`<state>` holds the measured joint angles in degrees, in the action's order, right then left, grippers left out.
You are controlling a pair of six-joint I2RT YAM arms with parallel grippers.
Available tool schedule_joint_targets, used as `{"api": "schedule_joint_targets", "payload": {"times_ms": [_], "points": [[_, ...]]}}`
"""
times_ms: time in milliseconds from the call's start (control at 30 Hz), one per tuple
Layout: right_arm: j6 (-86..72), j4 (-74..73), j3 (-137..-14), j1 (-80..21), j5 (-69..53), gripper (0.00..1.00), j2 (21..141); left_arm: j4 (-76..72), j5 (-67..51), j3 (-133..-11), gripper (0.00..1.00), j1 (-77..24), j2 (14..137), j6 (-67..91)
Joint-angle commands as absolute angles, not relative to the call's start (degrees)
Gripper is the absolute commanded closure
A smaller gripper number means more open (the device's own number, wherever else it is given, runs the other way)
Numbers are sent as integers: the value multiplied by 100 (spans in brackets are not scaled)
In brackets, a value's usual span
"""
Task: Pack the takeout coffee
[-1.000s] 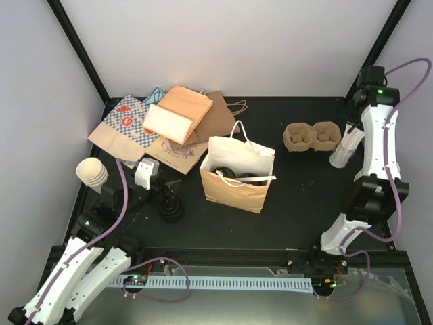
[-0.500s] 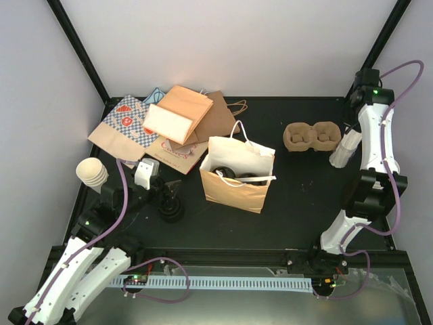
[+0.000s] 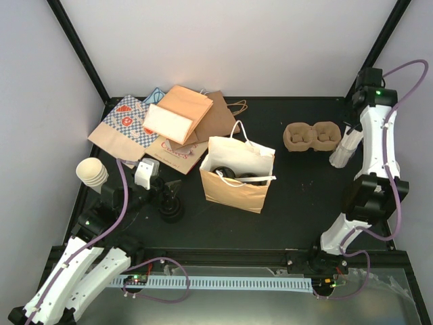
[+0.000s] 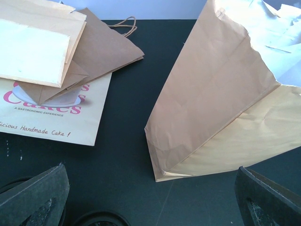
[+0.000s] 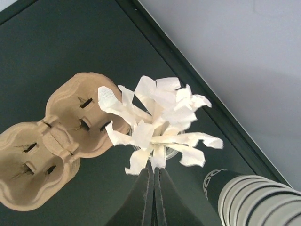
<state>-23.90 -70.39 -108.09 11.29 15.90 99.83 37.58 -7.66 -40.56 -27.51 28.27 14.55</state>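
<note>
A brown paper bag (image 3: 233, 184) stands open mid-table, with round black lids (image 3: 233, 177) of the takeout coffee showing inside; the cup bodies are hidden. The empty brown pulp two-cup carrier (image 3: 311, 135) lies at the back right, also in the right wrist view (image 5: 51, 146). Beside it, my right gripper (image 5: 154, 170) is shut, pinching the end of a white paper strip (image 5: 159, 157) from a bunch in a clear cup (image 5: 171, 151). My left gripper (image 4: 150, 190) stands wide open and holds nothing, well above the table to the left of the bag.
Flat paper bags (image 3: 162, 128) are piled at the back left. A stack of lidless cream cups (image 3: 91, 172) lies at the left edge, loose black lids (image 3: 171, 214) sit by my left gripper, and another cup stack (image 5: 254, 200) lies near the right frame post.
My right gripper has closed fully onto the paper strip, and the right arm shifted slightly. The left arm and the bag have not moved.
</note>
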Motion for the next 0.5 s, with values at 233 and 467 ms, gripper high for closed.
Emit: {"api": "schedule_joint_targets", "payload": {"times_ms": [233,467], "points": [[-2363,-7524,-11376,1138,1281,99,9001,3624,-760,-4069,1,-2766,2857,1402],[-2404,-7537,-11377,1140,734,99,8369,3617,-774,-4077,1,-2764,2894,1394]]}}
